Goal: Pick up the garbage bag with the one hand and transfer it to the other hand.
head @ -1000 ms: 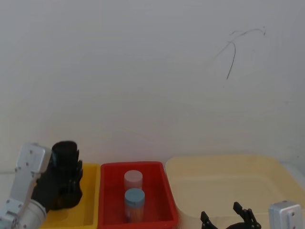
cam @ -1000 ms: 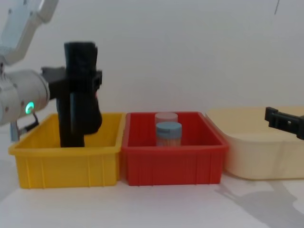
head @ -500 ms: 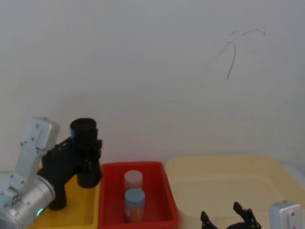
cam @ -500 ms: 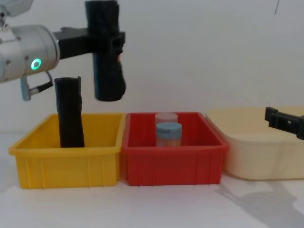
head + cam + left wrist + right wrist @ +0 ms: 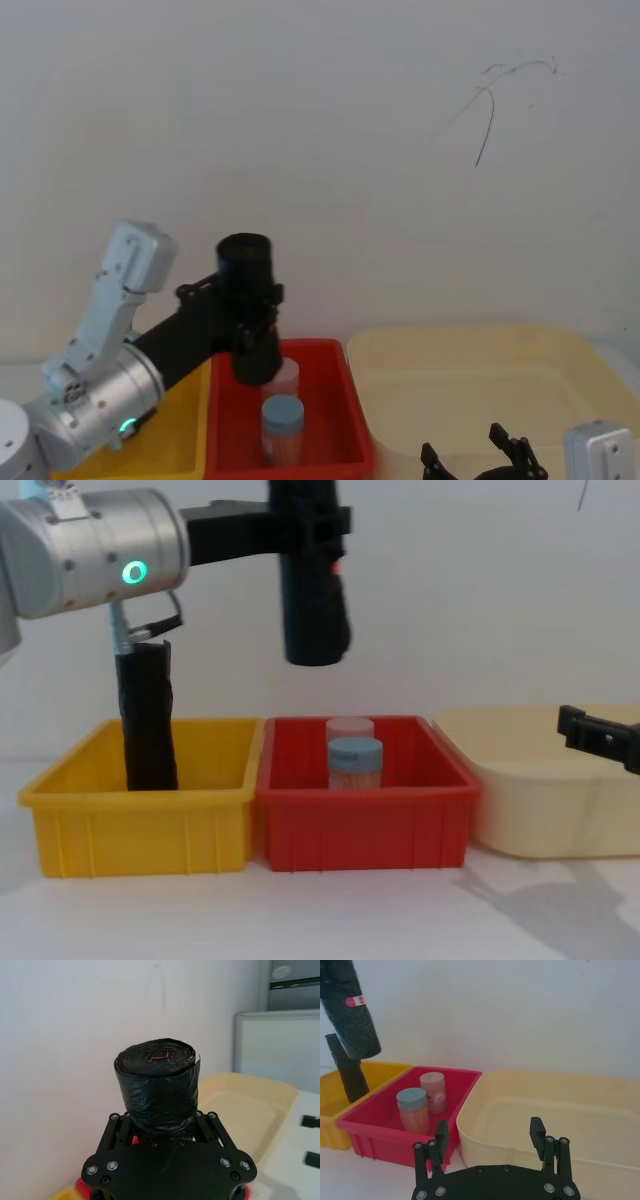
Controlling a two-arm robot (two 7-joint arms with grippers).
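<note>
Left gripper (image 5: 312,522): clamped on upper part of garbage bag (image 5: 314,610). Bag held upright, well above red bin (image 5: 360,820), over its left half, clear of blue-lidded jar (image 5: 355,763) inside. Right gripper (image 5: 489,1132): jaws spread wide, empty, held low to right of red bin, well apart from bag. Second black roll (image 5: 148,715): stood in yellow bin (image 5: 140,825), left of red bin. Progress judged: pick-up done; transfer to right gripper not yet made.

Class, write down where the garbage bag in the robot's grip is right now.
In the chest view the garbage bag hangs upright in the left gripper, left of centre, in the air above the red bin's left end.
</note>
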